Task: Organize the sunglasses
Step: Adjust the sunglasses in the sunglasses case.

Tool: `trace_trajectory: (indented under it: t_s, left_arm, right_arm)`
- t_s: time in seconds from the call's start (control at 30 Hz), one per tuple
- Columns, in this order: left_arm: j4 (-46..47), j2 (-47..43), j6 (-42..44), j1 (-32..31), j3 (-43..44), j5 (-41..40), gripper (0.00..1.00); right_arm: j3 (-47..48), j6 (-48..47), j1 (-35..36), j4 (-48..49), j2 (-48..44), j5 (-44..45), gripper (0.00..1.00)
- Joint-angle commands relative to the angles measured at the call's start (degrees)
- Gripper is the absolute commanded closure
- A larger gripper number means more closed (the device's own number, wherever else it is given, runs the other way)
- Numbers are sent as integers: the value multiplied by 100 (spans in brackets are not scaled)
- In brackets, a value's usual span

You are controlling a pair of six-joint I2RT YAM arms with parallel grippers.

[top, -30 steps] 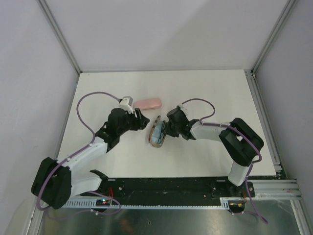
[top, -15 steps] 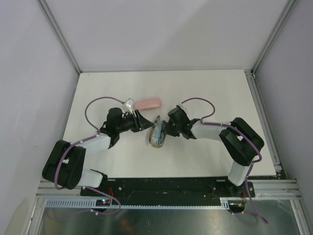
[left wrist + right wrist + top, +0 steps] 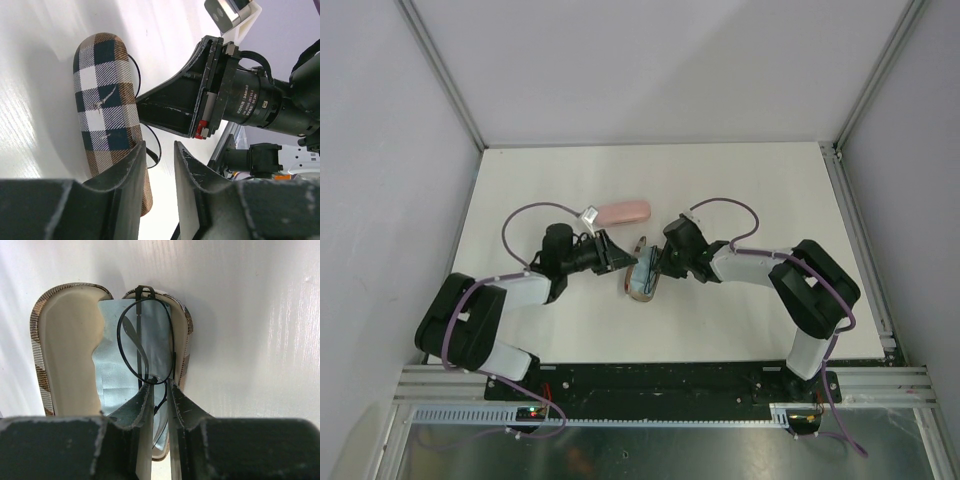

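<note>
The dark wire sunglasses (image 3: 145, 335) with rounder clear lenses hang folded over the light blue cloth (image 3: 112, 375) inside the open checkered case (image 3: 70, 350). My right gripper (image 3: 160, 382) is shut on their frame near the bridge. In the top view the case (image 3: 642, 280) lies mid-table between my right gripper (image 3: 658, 266) and my left gripper (image 3: 618, 259). My left gripper (image 3: 160, 145) is open and empty, one finger against the outside of the raised case lid (image 3: 102, 100). The black-rimmed pair is out of view.
A closed pink case (image 3: 622, 211) lies just behind my left gripper. White walls stand at the left, back and right of the white table (image 3: 770, 190). The black base rail (image 3: 660, 380) runs along the near edge.
My left arm has swung down and reached right, bringing its gripper up against the case lid. My right gripper has stayed at the case with the sunglasses.
</note>
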Motion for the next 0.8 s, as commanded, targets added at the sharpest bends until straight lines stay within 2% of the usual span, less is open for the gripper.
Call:
trace_trajectory:
  t_s: [0.0,0.13,0.23,0.33,0.57,0.77]
  left_arm:
    - [214,-291,-6,-12,-126,-57,65]
    - [-307,-741,270,48,-61,-444,61]
    - [-875,-864,447,158,37,-742,55]
    - [-990,-715,380,299,44,-653,47]
    - [-853,-11,167,434,148,-279,36]
    - [-84,584,-352,571,40,223,32]
  right_arm:
    - [216,-152,-31,-146,-62,52,83]
    - [219,-176,-39,-192,0,51,83]
    - [220,-205,-52,-171,70,5,83]
    - [216,-255,-82,-133,155,-78,83]
    - [222,-411,-144,18,287,-377,83]
    - [216,-457,-174,97,333,-548,84]
